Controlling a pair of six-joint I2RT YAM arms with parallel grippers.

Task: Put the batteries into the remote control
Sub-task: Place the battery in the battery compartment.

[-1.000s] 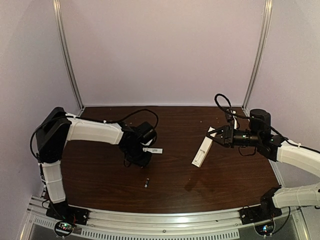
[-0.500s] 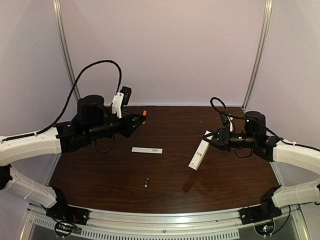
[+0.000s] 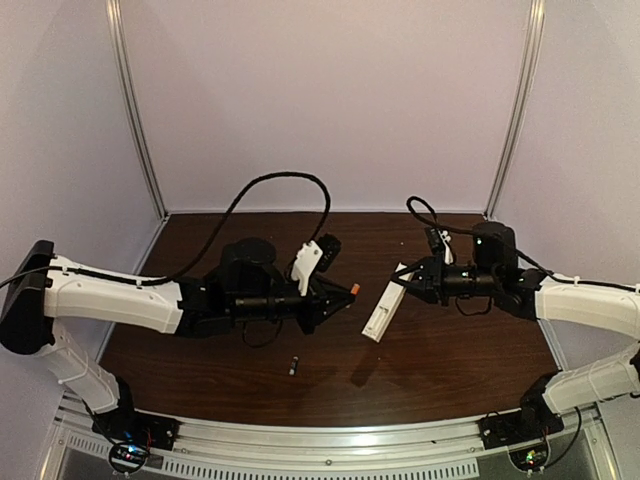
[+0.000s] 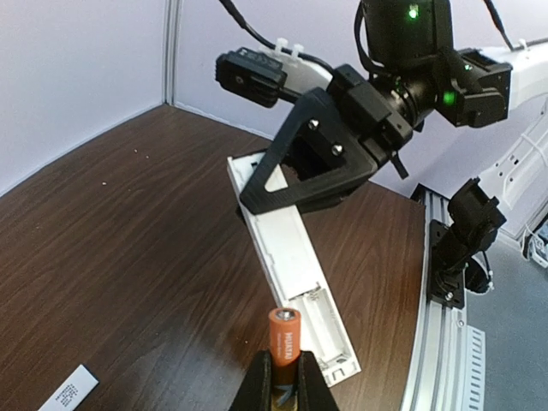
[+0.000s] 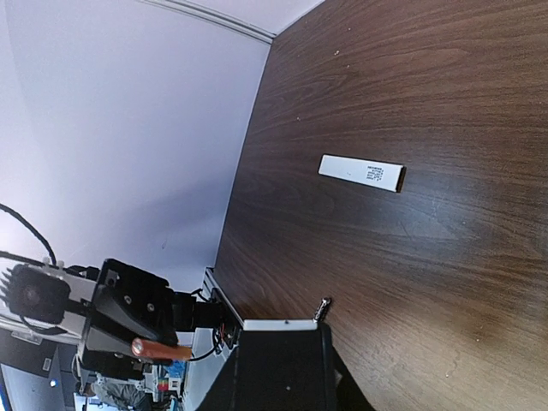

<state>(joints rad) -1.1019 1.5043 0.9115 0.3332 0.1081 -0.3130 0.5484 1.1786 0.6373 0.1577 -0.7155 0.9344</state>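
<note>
The left arm [image 3: 120, 300] has swung in over the last half second. It was raised well left of the remote [image 3: 378, 312] and now reaches across the table [image 3: 450, 360] toward it. The right arm [image 3: 585, 300] has also carried the remote a little further toward the left arm.

The right gripper [image 3: 415, 280] is clamped on the remote's far end. It holds the remote tilted, with the low end off the wood. In the left wrist view the open battery bay [image 4: 324, 318] sits near that low end, facing up.

A white strip [image 5: 360, 172] lies flat on the table, well left of the remote. It may be the bay cover, though I cannot tell.

The left gripper [image 4: 285, 377] is pinched on the orange battery [image 4: 285, 338], which was picked up a second ago. The battery's free end points up, still some way short of the bay and not touching it. The black battery [image 3: 294, 366] lies on the table, near-left of the remote.

I judge the approach to be nearly done. What remains is to line the orange battery up with the bay and seat it.
</note>
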